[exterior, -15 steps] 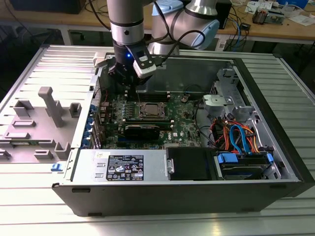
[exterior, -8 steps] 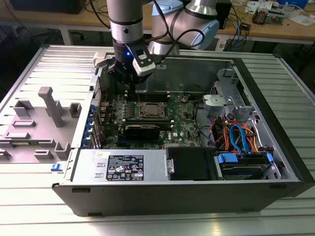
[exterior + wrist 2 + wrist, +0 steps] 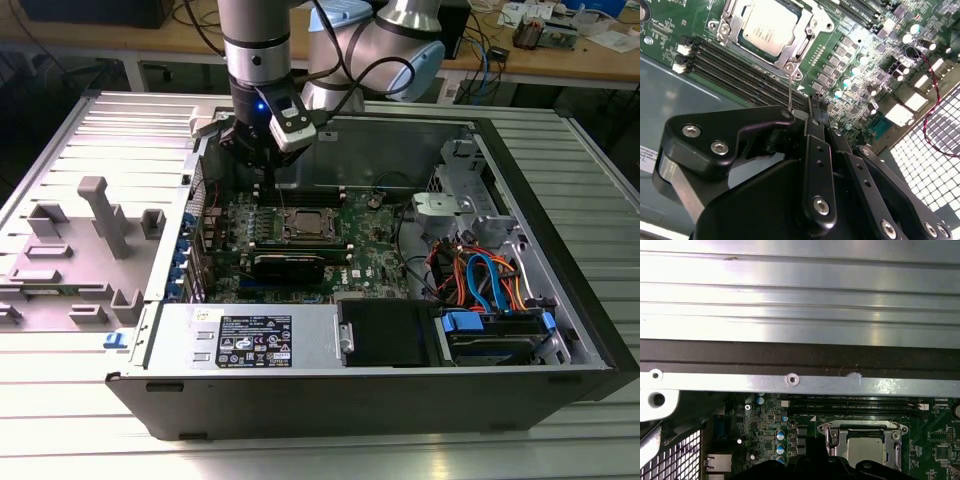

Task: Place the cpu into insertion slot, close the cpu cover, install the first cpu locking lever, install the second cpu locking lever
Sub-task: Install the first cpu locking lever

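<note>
The cpu [image 3: 771,25] lies flat in the insertion slot [image 3: 826,22] on the green board, its silver top showing through the window of the cpu cover [image 3: 807,39]. The cover is down around it. In the exterior view the cpu [image 3: 307,225] sits mid-board, and my gripper [image 3: 268,172] hangs above the board's far edge, behind the socket. In the second wrist view the gripper [image 3: 815,107] looks shut, with nothing seen between its fingers. A thin wire locking lever [image 3: 790,87] rises from the socket's corner beside it, its top hidden behind a black gripper link. The first wrist view shows cpu [image 3: 867,450] and cover [image 3: 860,428].
Long black memory slots [image 3: 740,62] run beside the socket. The case's metal wall [image 3: 790,380] is close behind the gripper. A black fan shroud [image 3: 385,330], a power supply [image 3: 250,340] and coloured cables [image 3: 480,275] line the near side. A grey fixture tray [image 3: 90,240] lies at the exterior view's left.
</note>
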You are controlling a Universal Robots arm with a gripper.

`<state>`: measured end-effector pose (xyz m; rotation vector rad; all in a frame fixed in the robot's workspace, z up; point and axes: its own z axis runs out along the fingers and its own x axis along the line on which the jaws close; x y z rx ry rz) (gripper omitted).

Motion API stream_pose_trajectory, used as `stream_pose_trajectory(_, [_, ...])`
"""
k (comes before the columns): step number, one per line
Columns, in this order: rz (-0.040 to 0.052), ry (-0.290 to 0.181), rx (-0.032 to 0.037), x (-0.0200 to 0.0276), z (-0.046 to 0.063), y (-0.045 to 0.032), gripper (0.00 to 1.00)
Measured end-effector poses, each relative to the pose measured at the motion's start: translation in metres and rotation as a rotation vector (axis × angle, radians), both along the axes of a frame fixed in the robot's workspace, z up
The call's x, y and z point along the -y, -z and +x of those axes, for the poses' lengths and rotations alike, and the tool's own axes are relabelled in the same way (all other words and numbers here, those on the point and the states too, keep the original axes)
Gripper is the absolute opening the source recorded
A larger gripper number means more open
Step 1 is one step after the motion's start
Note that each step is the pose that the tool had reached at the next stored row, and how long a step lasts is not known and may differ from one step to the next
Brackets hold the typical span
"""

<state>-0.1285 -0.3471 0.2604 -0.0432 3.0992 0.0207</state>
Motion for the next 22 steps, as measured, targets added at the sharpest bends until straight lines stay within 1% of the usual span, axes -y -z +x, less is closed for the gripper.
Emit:
stream_pose_trajectory(12, [0.0000, 0.000, -0.0001, -0.0005, 0.000, 0.0000, 0.11])
stream_pose_trajectory(16, [-0.0001, 0.000, -0.0001, -0.0005, 0.003, 0.0000, 0.11])
stream_pose_trajectory(22, [-0.0001, 0.000, -0.0004, -0.0005, 0.013, 0.0000, 0.11])
